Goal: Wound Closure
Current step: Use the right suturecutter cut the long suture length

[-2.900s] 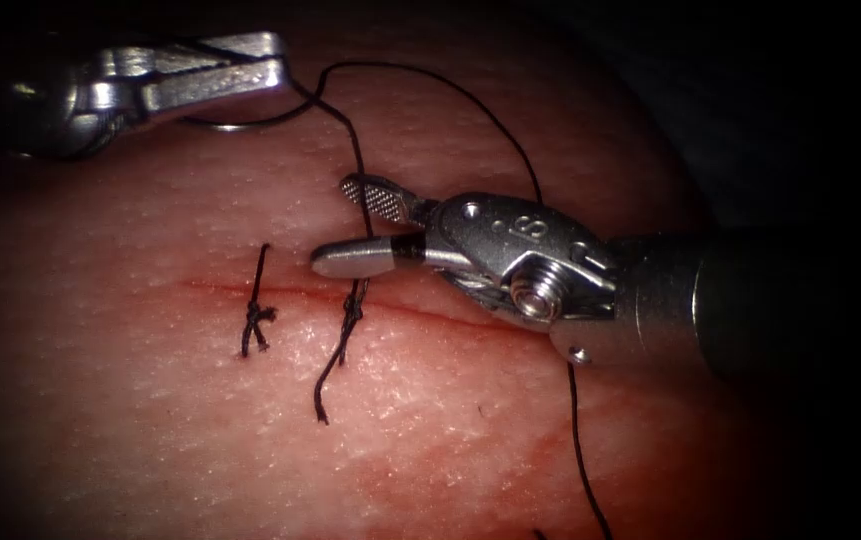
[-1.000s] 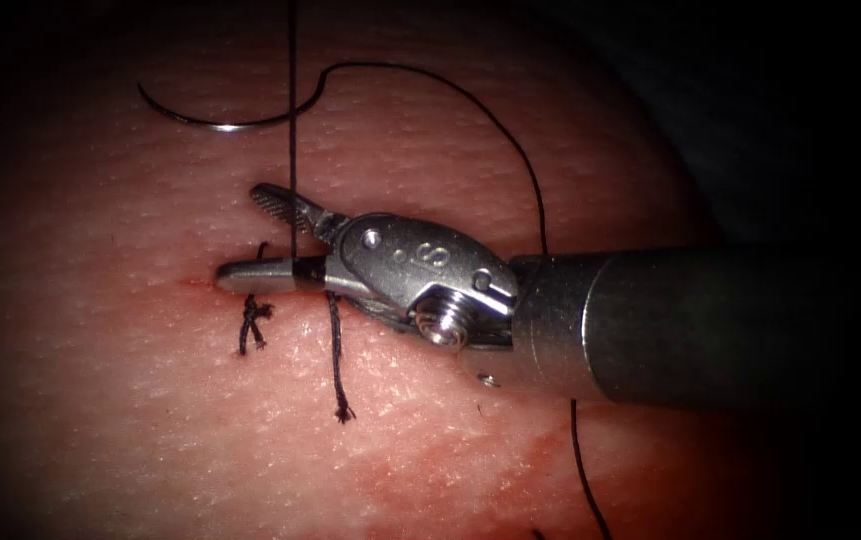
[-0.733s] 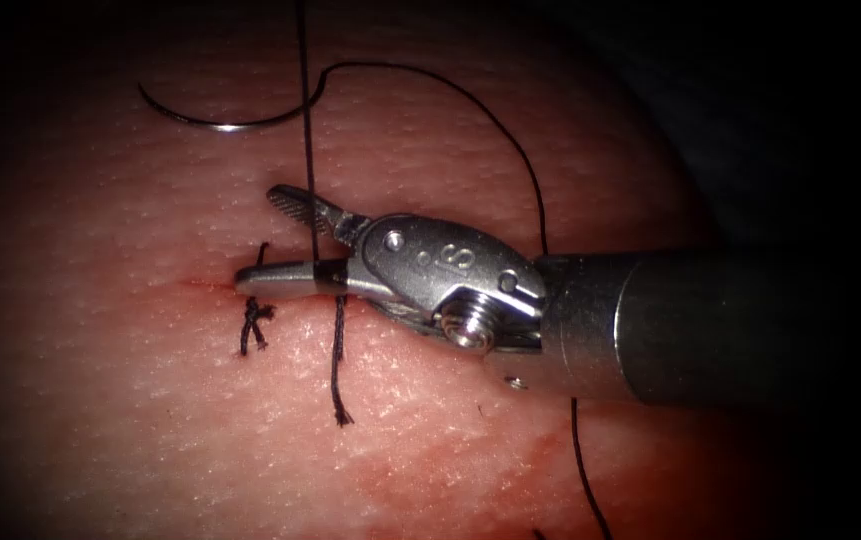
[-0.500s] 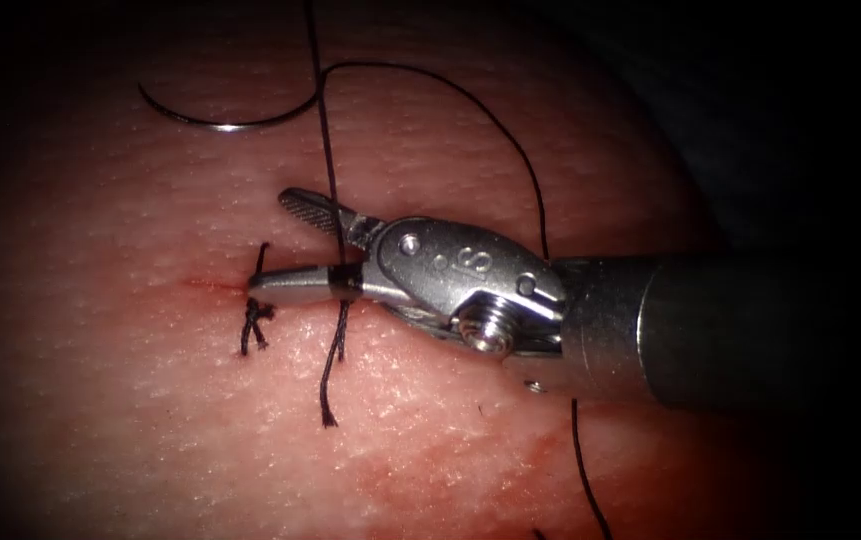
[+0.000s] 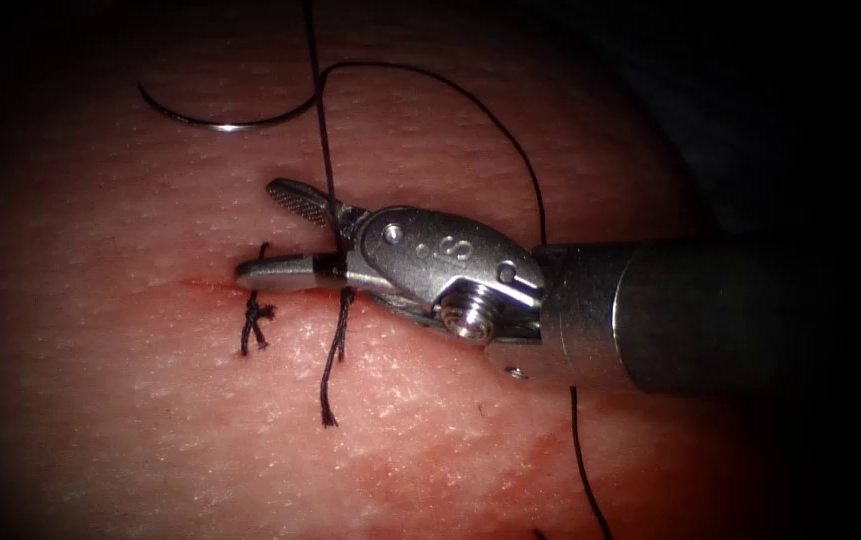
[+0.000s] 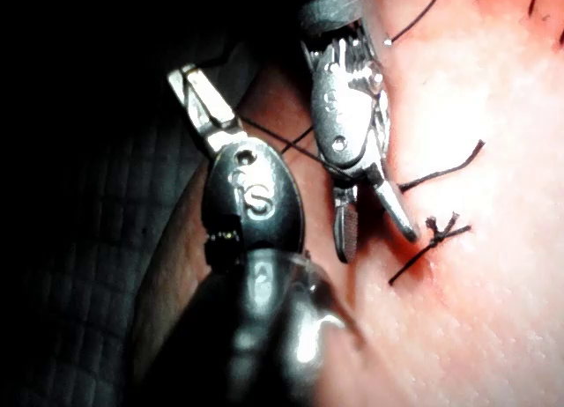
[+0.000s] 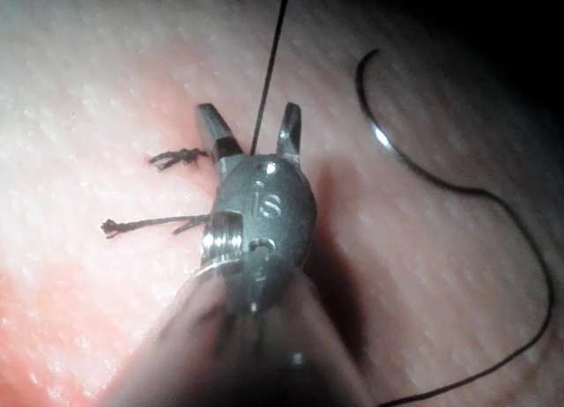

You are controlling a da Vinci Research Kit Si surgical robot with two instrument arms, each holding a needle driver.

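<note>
My right tool point(image 5: 258, 230) comes in from the right, and its open jaws straddle a taut strand of thread point(image 5: 322, 130) just above the second knot point(image 5: 346, 300) on the cut point(image 5: 200, 285). That strand rises straight up out of the picture. In the left wrist view my left tool point(image 6: 189, 76) is shut on the thread point(image 6: 273, 141), which runs over to the right tool point(image 6: 376, 244). The curved needle point(image 5: 220, 125) lies free on the tissue point(image 5: 150, 400) at the upper left, above the cut, with no tool on it. The right wrist view has the strand point(image 7: 269, 63) between the right tool's point(image 7: 248, 112) jaws.
A finished knot point(image 5: 255, 315) sits on the cut just below the tip of the right tool's lower jaw. The second knot's loose tail point(image 5: 328, 390) hangs down below the cut. The needle's thread point(image 5: 490, 120) arcs right and passes behind the right shaft point(image 5: 730, 315). Red fluid point(image 5: 470, 470) stains the tissue below.
The left tool rose out of the endoscope view, pulling the strand upright. The right tool slid left with open jaws around that strand, then shifted slightly left and up in the last half second.
</note>
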